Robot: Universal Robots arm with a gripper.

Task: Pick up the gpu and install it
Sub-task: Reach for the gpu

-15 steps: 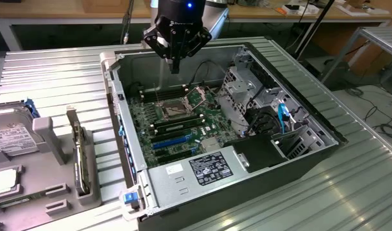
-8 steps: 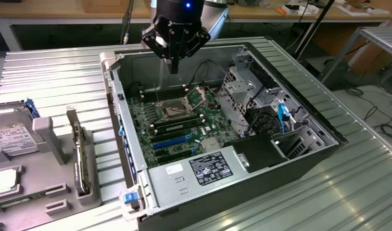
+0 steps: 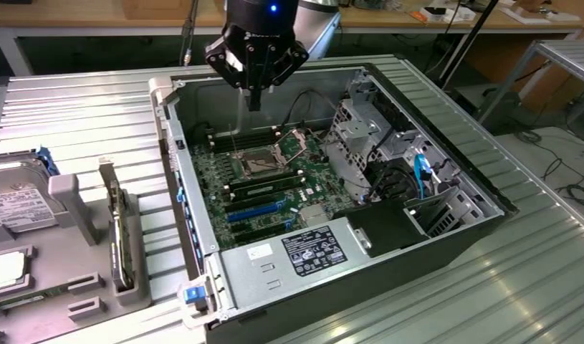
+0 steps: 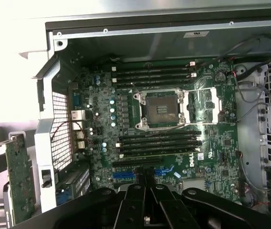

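Black gripper [image 3: 255,99] fingers were pressed together with nothing between them. They hung over the far end of the open computer case [image 3: 483,190], above the motherboard [image 3: 263,179] and close to its empty processor socket [image 4: 160,109]. Blue expansion slots [image 3: 256,211] lay bare toward the near end of that board. The gpu [image 3: 120,233] was outside the case and well apart from the gripper. It stood on its long edge in a grey holder [image 3: 77,287], along the holder's edge nearest the case, with its silver bracket [image 3: 107,179] at the far end. In the wrist view the gpu [image 4: 17,179] showed green just beyond the case's perforated rear wall. A hard drive [image 3: 14,204] lay in the same holder, on the ribbed metal bench [image 3: 521,287]. By its looks the card would be light, thin and stiff, with delicate parts on its faces. The safest hold seemed to be across the upright top edge, near the middle and clear of the bracket
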